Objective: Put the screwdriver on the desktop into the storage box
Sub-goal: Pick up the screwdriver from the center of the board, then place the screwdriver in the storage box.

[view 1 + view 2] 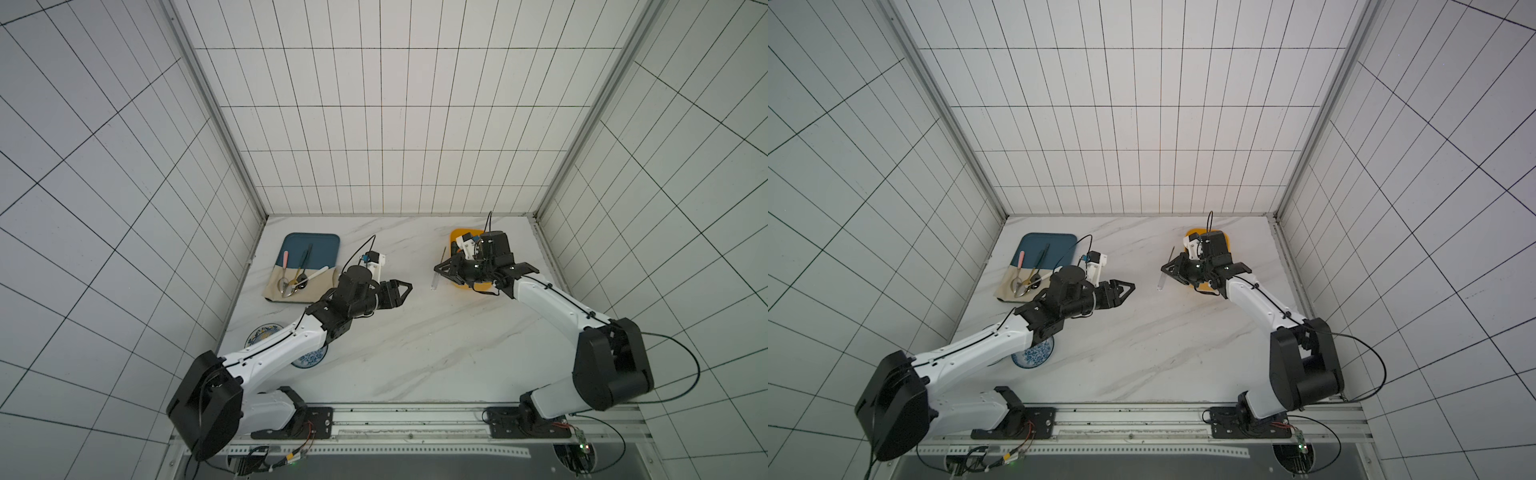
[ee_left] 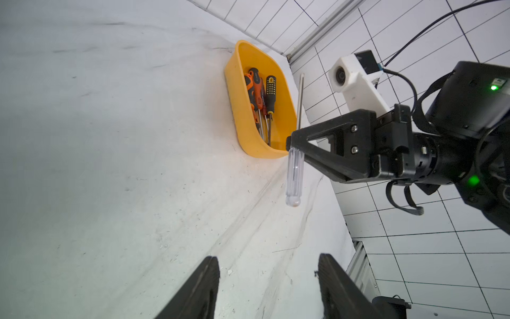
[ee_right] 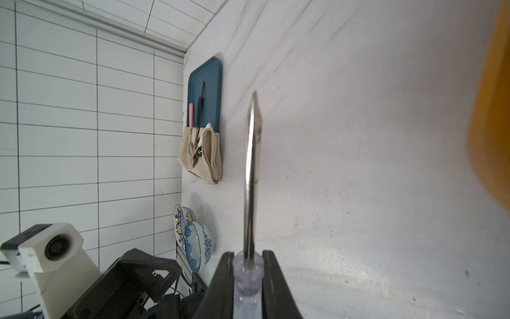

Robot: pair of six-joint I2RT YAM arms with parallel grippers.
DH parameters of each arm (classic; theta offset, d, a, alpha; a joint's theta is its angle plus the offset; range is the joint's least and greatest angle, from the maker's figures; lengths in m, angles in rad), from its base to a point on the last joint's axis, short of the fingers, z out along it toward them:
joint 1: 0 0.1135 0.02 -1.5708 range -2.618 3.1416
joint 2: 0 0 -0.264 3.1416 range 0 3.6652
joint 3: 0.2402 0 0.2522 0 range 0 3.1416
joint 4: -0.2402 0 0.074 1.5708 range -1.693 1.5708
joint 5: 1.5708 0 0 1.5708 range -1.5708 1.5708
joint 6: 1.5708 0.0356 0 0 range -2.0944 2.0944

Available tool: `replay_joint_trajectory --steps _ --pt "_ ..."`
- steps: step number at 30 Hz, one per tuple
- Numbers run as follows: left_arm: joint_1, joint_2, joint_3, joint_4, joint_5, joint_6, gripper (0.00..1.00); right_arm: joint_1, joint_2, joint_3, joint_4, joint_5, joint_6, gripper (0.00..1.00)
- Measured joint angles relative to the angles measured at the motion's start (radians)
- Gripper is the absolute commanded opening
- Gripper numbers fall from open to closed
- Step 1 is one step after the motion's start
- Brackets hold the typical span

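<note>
**Black two-fingered right gripper (image 3: 248, 265) clamped on clear-handled steel screwdriver (image 3: 251, 165)**

Pinched at the neck of the transparent plastic handle, right where the flat-tipped steel shaft enters, with one black finger pressed to each side. Held up off the large white marble-veined desktop (image 1: 415, 332), higher than the rim of the yellow plastic storage box (image 2: 242, 116) with rounded corners, and outside it. Lined up with the box's long wall on the side toward the desktop's middle, just beside it, handle toward the near edge and tip toward the far edge. Not yet in the box.

As for the box: set by the far right corner of the desktop and largely hidden under the right wrist in both top views. Already holding other screwdrivers lying lengthwise, some with orange-and-black handles (image 2: 255, 88) and one with a black-and-yellow handle (image 2: 271, 88).

Nearer the desktop's middle: black two-fingered left gripper (image 2: 267, 262), fingers apart with only bare desktop between them, pointing toward the held tool and well apart from it.

By the far left corner: flat dark blue rectangular tray (image 1: 316, 245), with a folded beige cloth (image 1: 282, 293) over its near end and a few spoons (image 1: 291, 284) laid across both. Against the left edge, partly under the left arm: two patterned ceramic bowls (image 1: 1034, 355).
</note>
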Motion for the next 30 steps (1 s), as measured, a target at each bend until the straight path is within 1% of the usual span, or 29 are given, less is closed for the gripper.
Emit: replay_joint_trajectory --steps 2,6,9,10,12,14,15,18,20,23,30 --pt "0.000 0.000 0.000 0.000 0.000 0.000 0.00 0.002 0.001 0.000 0.006 -0.003 0.003 0.22" --pt "0.000 0.000 -0.004 0.008 0.000 -0.004 0.00 0.004 0.003 0.000 0.014 -0.003 0.003 0.13" --pt "0.000 0.000 -0.005 0.010 0.000 -0.008 0.00 0.004 0.005 0.000 0.015 -0.004 0.003 0.10" --pt "0.000 0.000 -0.005 0.010 -0.001 -0.009 0.07 0.004 0.006 0.000 0.014 -0.004 0.003 0.09" --pt "0.000 0.000 -0.005 0.008 -0.001 -0.010 0.28 0.004 0.007 0.001 0.012 -0.003 0.002 0.09" --pt "0.000 0.000 -0.005 0.005 -0.001 -0.008 0.44 0.004 0.011 0.006 0.004 -0.002 -0.003 0.09" --pt "-0.002 0.000 -0.005 0.007 -0.001 -0.010 0.49 0.004 0.016 0.012 -0.005 -0.001 -0.006 0.09" --pt "-0.003 -0.002 -0.005 -0.004 -0.008 -0.011 0.57 0.003 0.033 0.035 -0.049 0.012 -0.026 0.09" --pt "-0.003 -0.011 -0.008 -0.027 -0.021 -0.010 0.60 0.000 0.043 0.056 -0.089 0.023 -0.047 0.09" --pt "0.005 -0.045 -0.013 -0.082 -0.046 -0.010 0.60 -0.018 0.058 0.087 -0.145 0.029 -0.079 0.09" --pt "0.058 -0.162 -0.040 -0.223 -0.107 -0.010 0.61 -0.115 0.129 0.191 -0.337 0.083 -0.182 0.10"
